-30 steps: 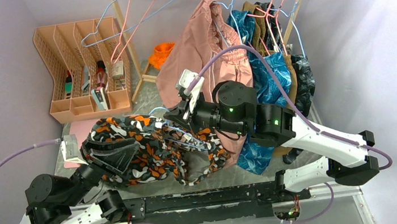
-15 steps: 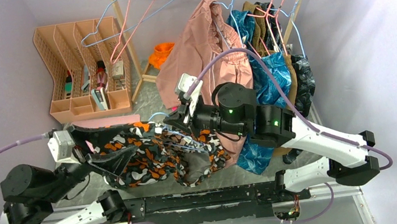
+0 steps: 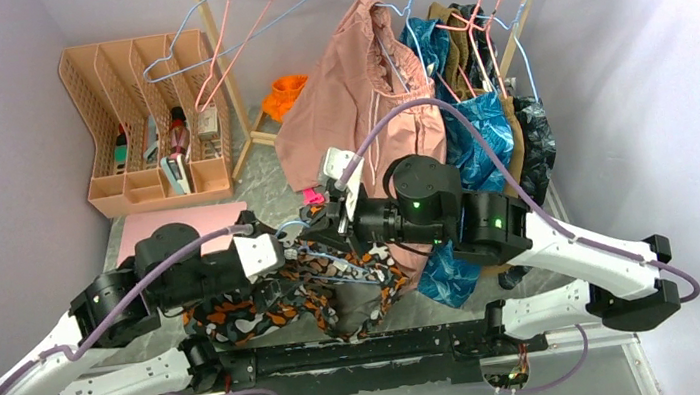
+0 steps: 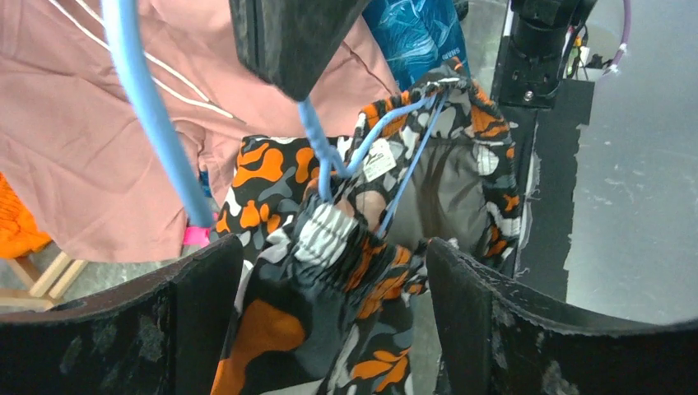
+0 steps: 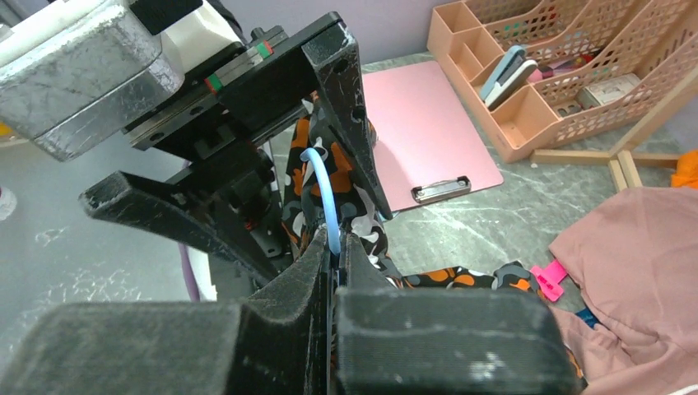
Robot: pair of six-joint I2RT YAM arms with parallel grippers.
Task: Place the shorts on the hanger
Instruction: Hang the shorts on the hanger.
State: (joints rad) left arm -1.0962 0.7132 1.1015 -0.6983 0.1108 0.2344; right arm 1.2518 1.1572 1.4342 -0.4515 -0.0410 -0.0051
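The right tool is pinched shut on the thin light-blue wire hanger, just in front of the hanging dusty-pink garment. The orange, black and grey blotch-print fabric shorts hang bunched on that hanger, below the garment. The left tool gapes wide around their waistband without gripping it.

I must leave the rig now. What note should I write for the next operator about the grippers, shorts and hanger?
Left gripper: open, fingers on either side of the waistband of the orange, black and grey camouflage fabric shorts, not gripping.
Right gripper: shut on the thin light-blue wire hanger.
Done: hanger wire appears threaded into the waistband opening.
Left: probably to check the shorts sit evenly, then release the hanger.
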